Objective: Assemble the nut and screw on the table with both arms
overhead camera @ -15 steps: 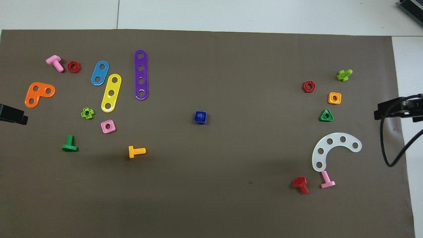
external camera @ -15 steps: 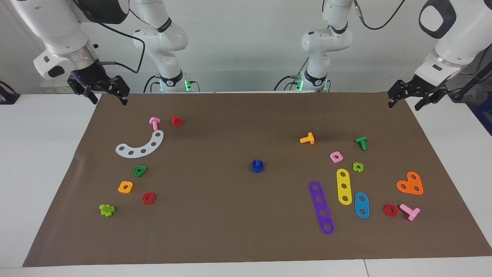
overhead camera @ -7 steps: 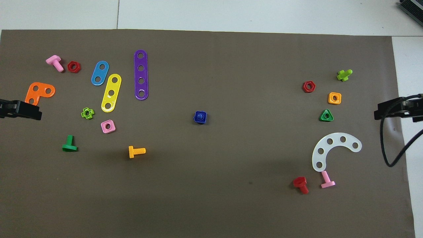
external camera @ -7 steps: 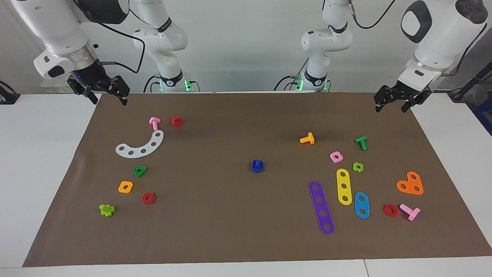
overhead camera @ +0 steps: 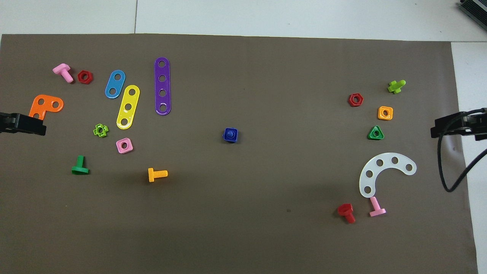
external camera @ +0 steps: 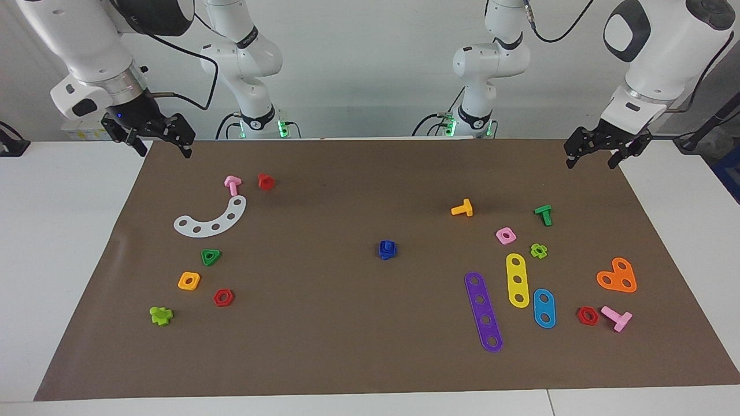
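Observation:
The dark-blue square nut (external camera: 388, 249) lies in the middle of the brown mat (external camera: 347, 323) on the white table (external camera: 58, 242). The dark-blue screw (overhead camera: 229, 133) shows as a round stub in the nut's centre hole, and the two are joined as one piece (overhead camera: 230, 135). My left gripper (external camera: 595, 155) is open and empty, raised over the mat's edge at the left arm's end; in the overhead view (overhead camera: 23, 124) it is beside the orange plate. My right gripper (external camera: 162, 144) is open and empty, raised over the mat's edge at the right arm's end (overhead camera: 452, 126).
Toward the left arm's end lie purple (external camera: 483, 312), yellow (external camera: 517, 279) and blue (external camera: 544, 308) strips, an orange plate (external camera: 617, 276), a pink nut (external camera: 506, 235) and green (external camera: 543, 214) and orange (external camera: 462, 208) screws. Toward the right arm's end lie a white arc (external camera: 213, 220), a green triangular nut (external camera: 210, 256) and a yellow-orange nut (external camera: 189, 281).
My left gripper has moved in from the table's end to over the mat's edge, then held almost still. The right arm and the joined blue parts have not moved.

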